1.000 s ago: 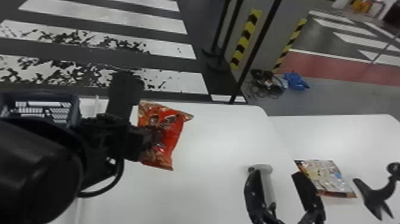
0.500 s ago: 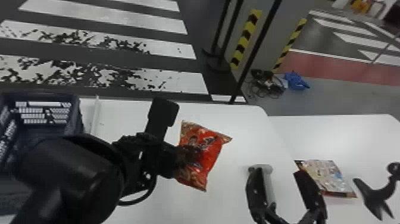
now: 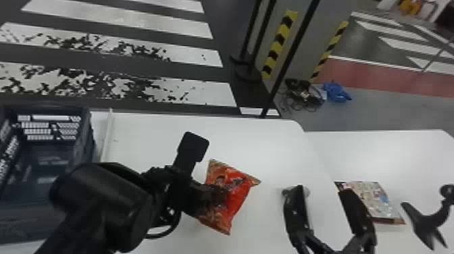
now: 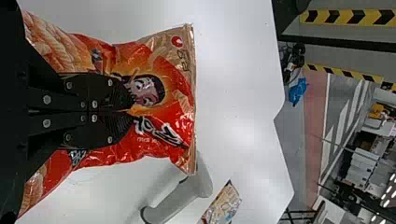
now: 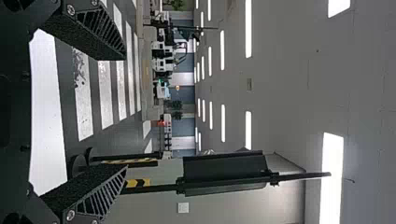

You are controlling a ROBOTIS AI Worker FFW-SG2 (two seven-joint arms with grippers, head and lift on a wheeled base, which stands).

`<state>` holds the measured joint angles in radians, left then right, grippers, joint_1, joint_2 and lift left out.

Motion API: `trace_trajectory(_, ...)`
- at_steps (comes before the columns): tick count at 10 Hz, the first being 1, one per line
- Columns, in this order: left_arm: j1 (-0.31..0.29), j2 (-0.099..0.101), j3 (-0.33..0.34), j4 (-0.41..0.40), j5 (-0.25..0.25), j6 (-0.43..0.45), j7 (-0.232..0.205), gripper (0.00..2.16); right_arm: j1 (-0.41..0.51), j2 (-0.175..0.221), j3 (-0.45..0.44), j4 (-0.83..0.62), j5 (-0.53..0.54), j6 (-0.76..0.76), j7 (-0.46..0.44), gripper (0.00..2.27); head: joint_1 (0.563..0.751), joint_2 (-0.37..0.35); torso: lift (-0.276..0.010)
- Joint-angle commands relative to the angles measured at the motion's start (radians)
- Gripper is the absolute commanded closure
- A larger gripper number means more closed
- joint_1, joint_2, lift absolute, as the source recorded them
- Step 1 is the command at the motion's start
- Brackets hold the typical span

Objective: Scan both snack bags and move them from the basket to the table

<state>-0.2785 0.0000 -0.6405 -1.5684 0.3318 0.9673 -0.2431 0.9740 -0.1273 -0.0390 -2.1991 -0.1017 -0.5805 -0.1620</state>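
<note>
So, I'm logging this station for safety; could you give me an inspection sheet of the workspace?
Surface: white table.
Job's things: red snack bag, gripped; multicoloured snack bag lying at right; basket at left.
Clutter: pale cylindrical device on table; black forked object at right; blue bundle on floor.
Hands: left hand shut on red snack bag; right hand open.
Cables: tangle on floor; black loop beside left hand.
Surroundings: crosswalk stripes; black-and-yellow tape.

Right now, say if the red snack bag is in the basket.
Out: the left gripper holds the red snack bag above the white table.
</note>
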Motion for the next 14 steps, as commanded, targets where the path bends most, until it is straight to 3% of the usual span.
trace_trajectory(1,-0.016,-0.003,-0.03,0.042,-0.005,-0.014,-0.002,2.14,0.002,0.0,-0.005,0.001,-0.009,-0.006,-0.001,0.11,0.695,-0.35,-0.098)
trace_trajectory(3,-0.03,-0.003,-0.09,0.084,-0.011,-0.057,0.005,2.14,0.005,0.0,-0.007,0.001,-0.015,-0.018,0.001,0.11,0.695,-0.35,-0.098)
trace_trajectory(5,-0.03,-0.003,-0.107,0.111,-0.005,-0.078,-0.005,2.14,0.003,0.0,-0.007,0.002,-0.016,-0.018,-0.001,0.11,0.695,-0.35,-0.098)
trace_trajectory(6,-0.028,-0.003,-0.113,0.111,-0.002,-0.078,-0.004,2.03,0.0,0.0,-0.007,0.002,-0.023,-0.018,0.001,0.11,0.695,-0.35,-0.098)
trace_trajectory(7,-0.027,-0.003,-0.111,0.11,-0.007,-0.078,-0.012,1.12,0.0,-0.002,-0.007,0.001,-0.023,-0.018,0.001,0.11,0.695,-0.35,-0.098)
trace_trajectory(8,-0.027,-0.003,-0.1,0.103,-0.017,-0.078,-0.035,0.0,0.0,-0.002,-0.009,0.002,-0.024,-0.021,0.001,0.11,0.695,-0.35,-0.098)
trace_trajectory(10,-0.019,-0.003,-0.093,0.085,-0.03,-0.1,-0.027,0.03,0.011,-0.002,-0.013,0.001,-0.026,-0.034,0.001,0.11,0.695,-0.35,-0.098)
trace_trajectory(11,0.009,-0.003,-0.09,0.057,-0.042,-0.18,-0.019,0.05,0.015,-0.002,-0.016,0.001,-0.026,-0.049,0.001,0.11,0.695,-0.35,-0.098)
trace_trajectory(12,0.05,-0.003,-0.076,0.005,-0.086,-0.219,-0.013,0.05,0.018,-0.003,-0.016,-0.001,-0.026,-0.058,0.001,0.11,0.695,-0.35,-0.098)
trace_trajectory(14,0.107,-0.003,-0.041,-0.102,-0.122,-0.213,0.019,0.05,0.025,-0.005,-0.01,-0.005,-0.026,-0.055,0.001,0.11,0.695,-0.35,-0.098)
